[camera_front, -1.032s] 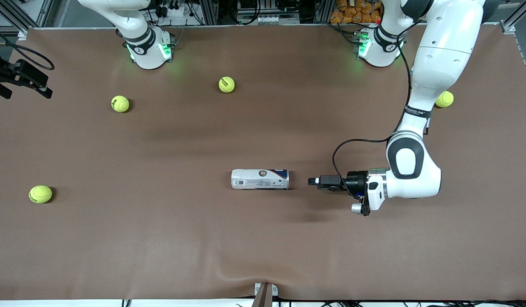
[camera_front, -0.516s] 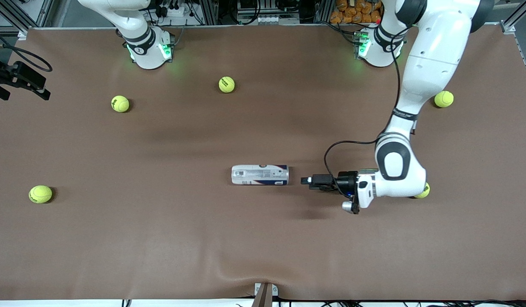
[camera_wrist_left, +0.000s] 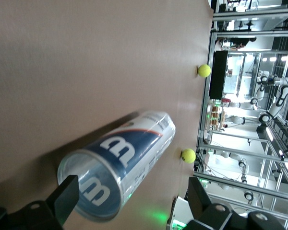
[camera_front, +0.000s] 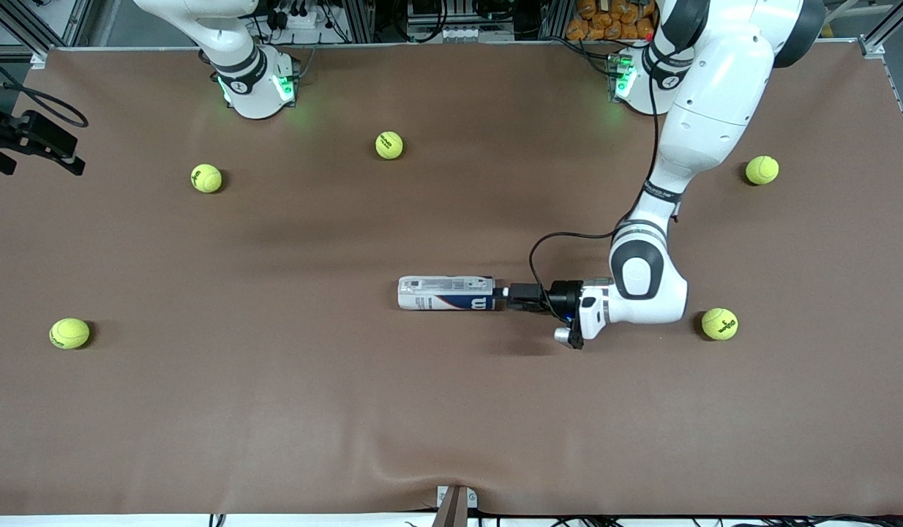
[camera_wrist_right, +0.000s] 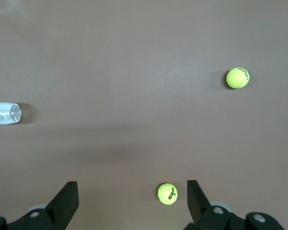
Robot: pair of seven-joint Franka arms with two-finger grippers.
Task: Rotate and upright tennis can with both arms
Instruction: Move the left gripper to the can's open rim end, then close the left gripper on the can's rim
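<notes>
**Left gripper at the end of the lying tennis can**

The slim clear-plastic tennis can (camera_front: 446, 293) with its white and navy label is seen lying on its side near the middle of the brown desk (camera_front: 451, 424), its length running along the desk from one arm's end toward the other. The left gripper (camera_front: 504, 293) is held low at the can's end that faces the left arm's end of the desk; its black fingers (camera_wrist_left: 66, 197) are spread apart, with the rim of the can (camera_wrist_left: 122, 172) seen between them. The right gripper (camera_front: 75, 161) is held high over the right arm's end of the desk, where that arm waits, its fingers (camera_wrist_right: 67, 197) also spread with nothing between them. Yellow-green tennis balls (camera_front: 719, 323) are scattered over the desk, well apart from the can.
</notes>
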